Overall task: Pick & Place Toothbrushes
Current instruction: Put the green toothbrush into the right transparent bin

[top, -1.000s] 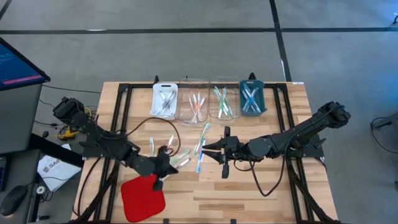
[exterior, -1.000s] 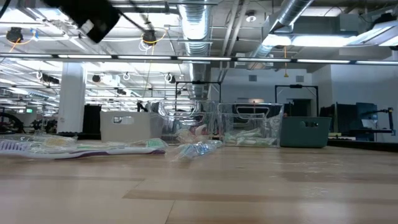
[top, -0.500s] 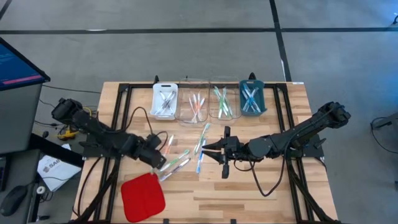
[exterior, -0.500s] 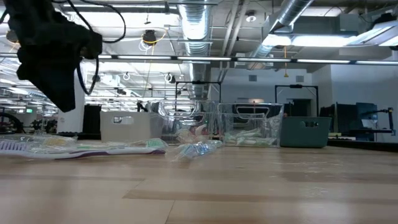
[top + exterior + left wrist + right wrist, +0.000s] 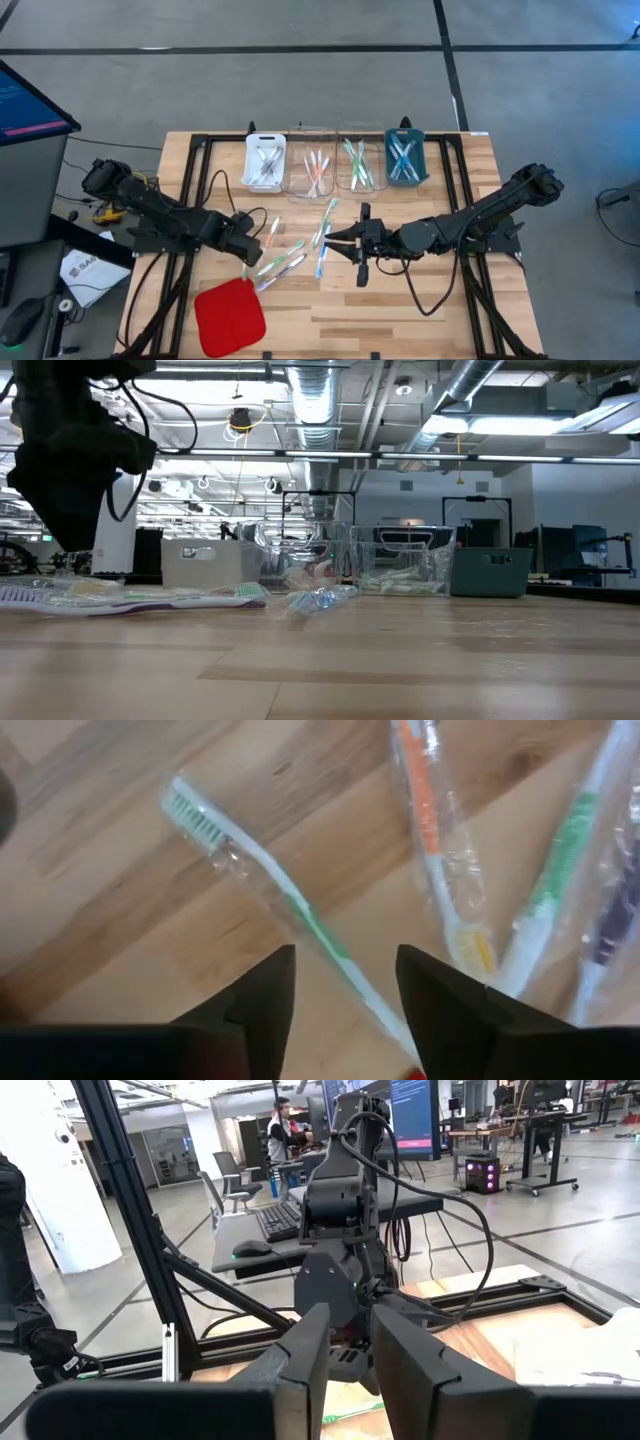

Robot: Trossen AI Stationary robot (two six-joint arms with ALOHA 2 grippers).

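Several wrapped toothbrushes point(image 5: 283, 258) lie flat on the wooden table between my two grippers; more lie in the trays at the far edge. My left gripper point(image 5: 248, 250) hangs open above the left end of the loose ones, clear of the table in the low view point(image 5: 68, 510). In the left wrist view a green-handled toothbrush point(image 5: 285, 895) lies under the gap between its fingers point(image 5: 340, 965), with an orange one point(image 5: 428, 815) beside it. My right gripper point(image 5: 338, 242) waits level beside the blue-accented toothbrushes point(image 5: 322, 240), its fingers point(image 5: 345, 1365) a little apart with nothing between them.
Four small trays stand in a row at the far edge: white point(image 5: 265, 160), two clear point(image 5: 312, 172) point(image 5: 357, 170) and teal point(image 5: 404, 158). A red square pad point(image 5: 230, 315) lies at the near left. Black frame rails run along both table sides. A person point(image 5: 283, 1120) stands far off in the room.
My left gripper has left the red pad's far corner, gone toward the table's far edge and a little left, and come down over the loose toothbrushes. The toothbrushes have stayed where they lay.
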